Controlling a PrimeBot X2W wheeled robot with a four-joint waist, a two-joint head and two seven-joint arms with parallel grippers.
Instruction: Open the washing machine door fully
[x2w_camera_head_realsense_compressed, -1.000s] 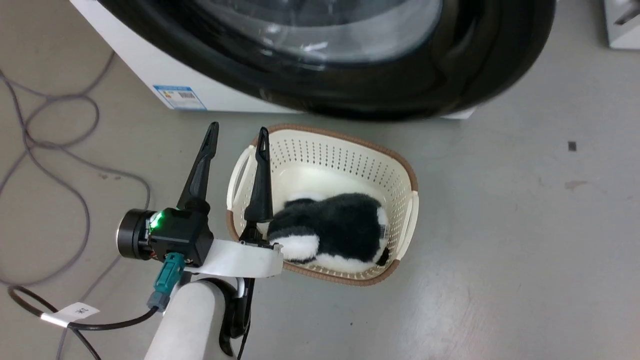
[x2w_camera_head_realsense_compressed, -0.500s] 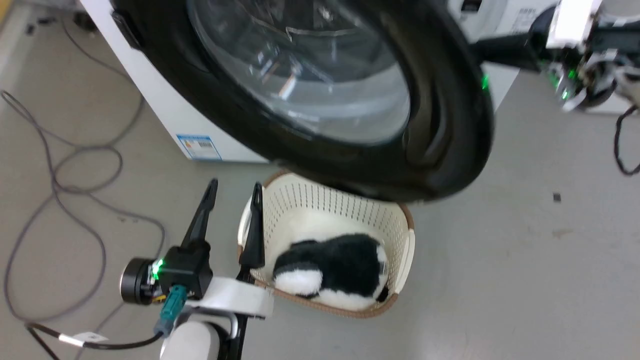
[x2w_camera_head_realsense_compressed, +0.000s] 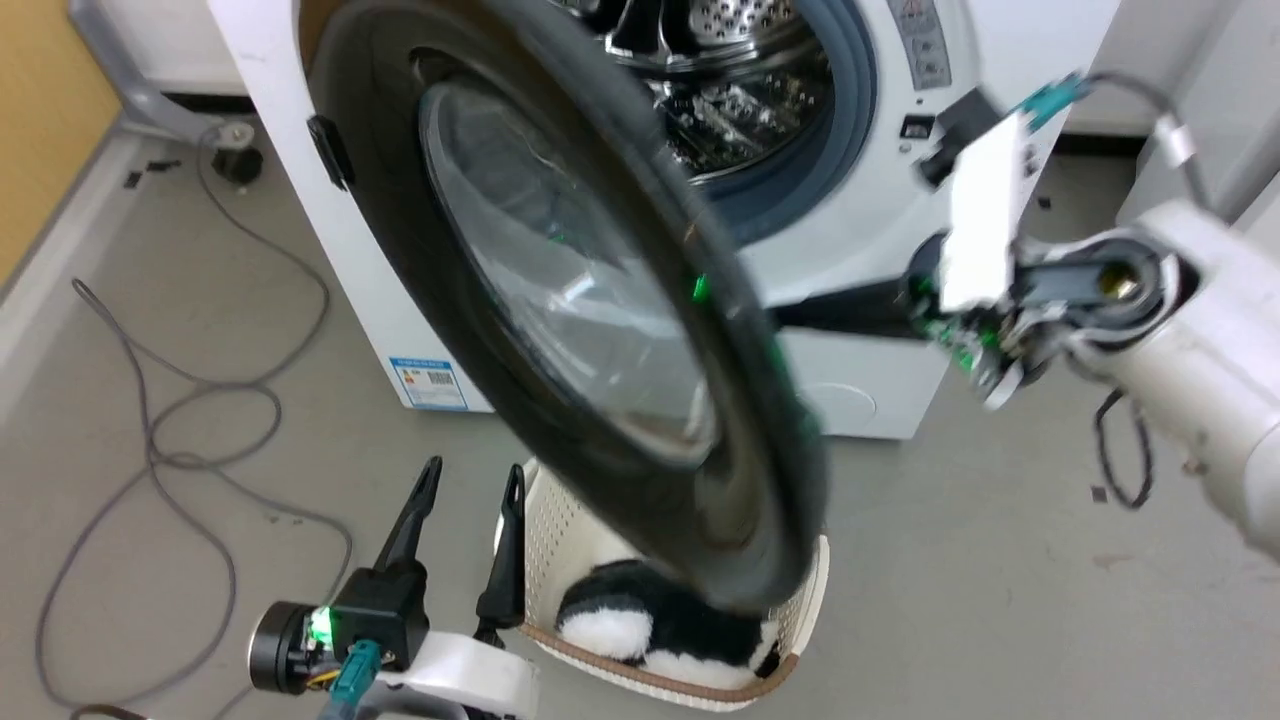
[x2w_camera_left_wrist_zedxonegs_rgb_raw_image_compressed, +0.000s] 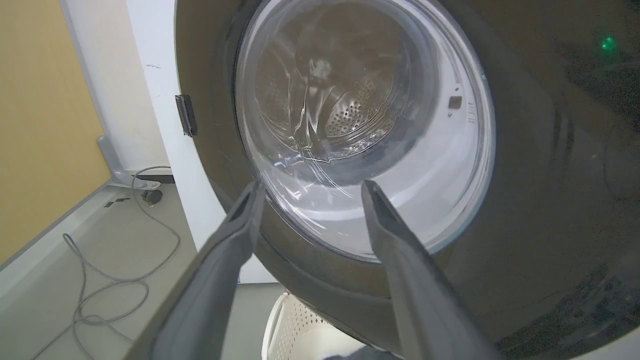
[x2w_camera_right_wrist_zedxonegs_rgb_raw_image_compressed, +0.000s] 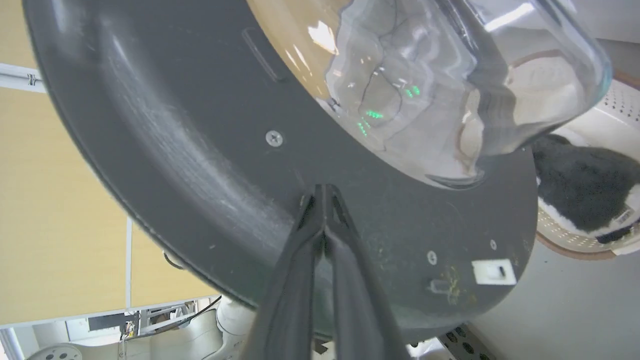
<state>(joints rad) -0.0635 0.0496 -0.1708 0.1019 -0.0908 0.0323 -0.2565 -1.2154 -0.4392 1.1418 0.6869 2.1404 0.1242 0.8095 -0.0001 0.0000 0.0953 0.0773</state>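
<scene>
The washing machine (x2w_camera_head_realsense_compressed: 880, 200) is white, and its steel drum (x2w_camera_head_realsense_compressed: 740, 90) is exposed. The glossy black washing machine door (x2w_camera_head_realsense_compressed: 560, 300) stands swung out, nearly edge-on to the head view. My right gripper (x2w_camera_right_wrist_zedxonegs_rgb_raw_image_compressed: 324, 189) is shut with nothing in it, its tips pressed against the door's (x2w_camera_right_wrist_zedxonegs_rgb_raw_image_compressed: 175, 150) inner face just below the glass bowl. In the head view the right gripper (x2w_camera_head_realsense_compressed: 790, 315) reaches in from the right behind the door's edge. My left gripper (x2w_camera_head_realsense_compressed: 470, 480) is open, low at the left in front of the door's outer face (x2w_camera_left_wrist_zedxonegs_rgb_raw_image_compressed: 540, 175), apart from it.
A cream basket (x2w_camera_head_realsense_compressed: 560, 520) holding a black-and-white plush toy (x2w_camera_head_realsense_compressed: 640, 630) sits on the floor under the door's lower edge. Grey cables (x2w_camera_head_realsense_compressed: 200, 400) loop over the floor at the left. A yellow wall (x2w_camera_head_realsense_compressed: 40, 130) runs along the left.
The head camera has tilted up, bringing the drum and my right arm into view. The door has swung wider, from facing me to nearly edge-on. My left gripper stays open by the basket.
</scene>
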